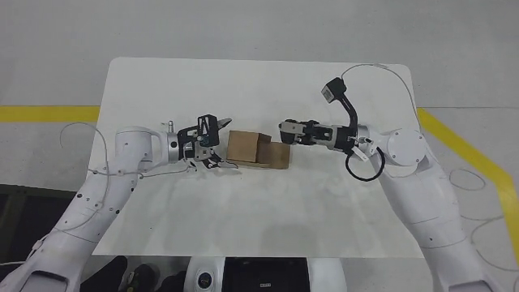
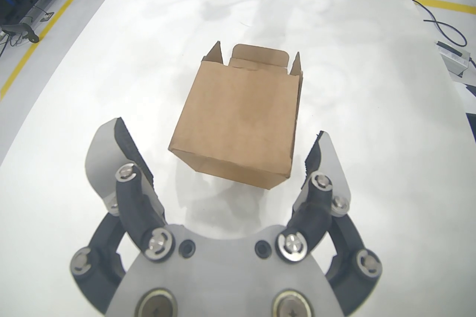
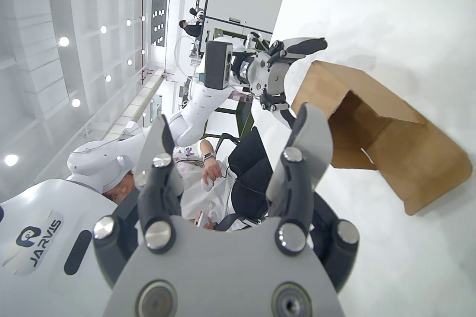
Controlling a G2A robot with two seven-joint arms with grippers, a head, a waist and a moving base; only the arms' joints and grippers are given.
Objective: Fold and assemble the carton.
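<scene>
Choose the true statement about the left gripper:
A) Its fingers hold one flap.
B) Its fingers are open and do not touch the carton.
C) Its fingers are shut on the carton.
B: the left gripper has its fingers wide apart, with a gap to the carton on each side.

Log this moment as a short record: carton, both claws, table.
carton: brown cardboard, lying on its side mid-table between the two claws
carton ends: end toward the left arm closed; end toward the right arm open, flaps unfolded
left claw: open, at the closed end, not gripping
right claw: open, holding nothing, close to the open end
table: white, bearing the carton
task state: flaps not yet folded in
</scene>
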